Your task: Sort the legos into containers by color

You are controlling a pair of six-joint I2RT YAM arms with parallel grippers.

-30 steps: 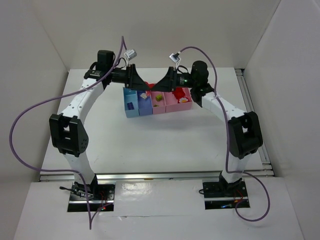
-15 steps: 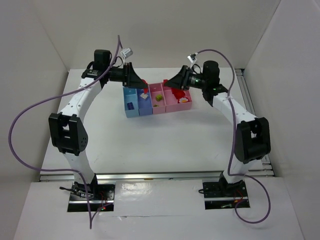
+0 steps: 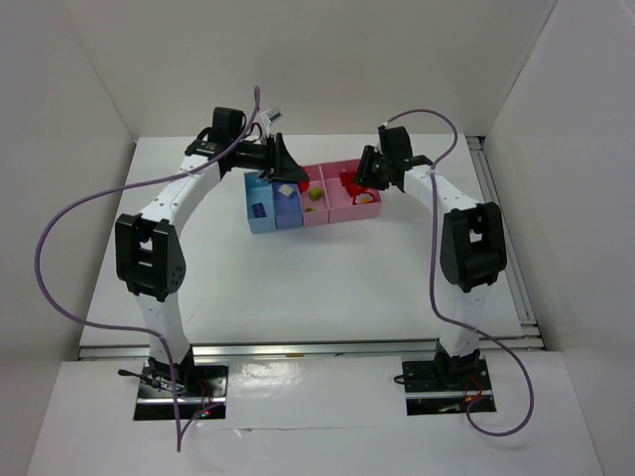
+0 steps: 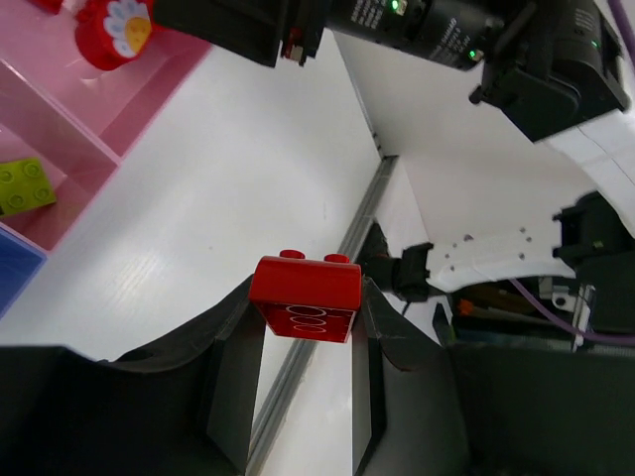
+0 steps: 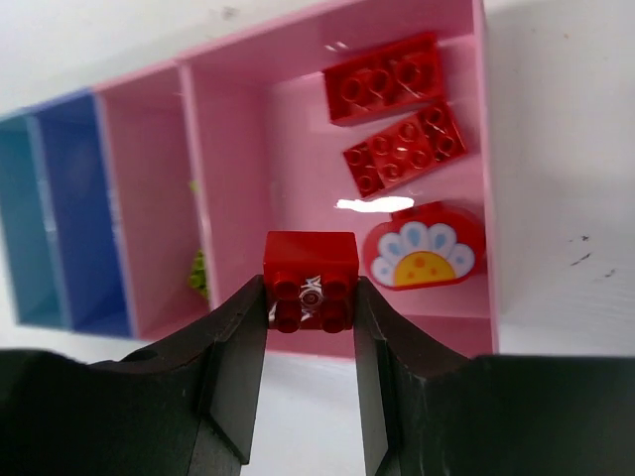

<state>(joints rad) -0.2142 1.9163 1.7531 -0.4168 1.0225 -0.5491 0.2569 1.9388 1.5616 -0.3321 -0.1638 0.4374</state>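
Brick (image 5: 311, 260), red w/ round bumps, sits pinched in right gripper (image 5: 310, 297). Left gripper (image 4: 304, 322) pinches 2nd red brick (image 4: 306, 290), shiny.

Landmark: bin row (image 3: 298, 213).
- Far side of row: left gripper (image 3: 287, 170), clamped on left-held red brick (image 4: 306, 296), blocks access.
- Over row's wider pink bin (image 5: 478, 119): right gripper (image 5: 310, 286) clamping right-held red brick (image 5: 310, 260).
- In that bin: two red bricks (image 5: 405, 149), flower piece (image 5: 427, 248).
- Near side of row: open table (image 3: 317, 278).
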